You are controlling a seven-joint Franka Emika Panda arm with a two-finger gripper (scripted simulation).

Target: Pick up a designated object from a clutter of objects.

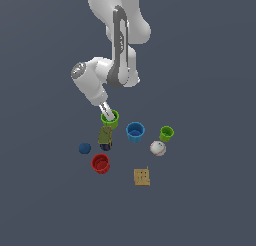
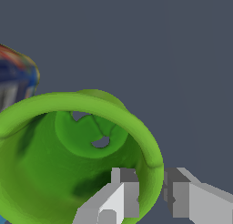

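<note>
- The gripper (image 2: 149, 193) is straddling the rim of the larger green cup (image 2: 68, 164): one finger is sitting inside the cup and the other outside, with the green wall between them.
- The jaws are standing narrow about that wall; the wrist view is not showing whether the pads are pressing on it.
- In the exterior view the gripper (image 1: 107, 111) is reaching down into the larger green cup (image 1: 110, 119), which is sitting directly beneath it.
- The olive can (image 1: 105, 137) is lying just beside that cup, on the side nearer the camera.
- The blue cup (image 1: 135, 131) is standing near the gripper, toward the exterior view's right.
- The smaller green cup (image 1: 166, 133) and the white baseball (image 1: 158, 148) are lying farther that way.
- The red cup (image 1: 100, 163), dark blue ball (image 1: 85, 148) and tan holed block (image 1: 142, 177) are lying well apart from the gripper.
</note>
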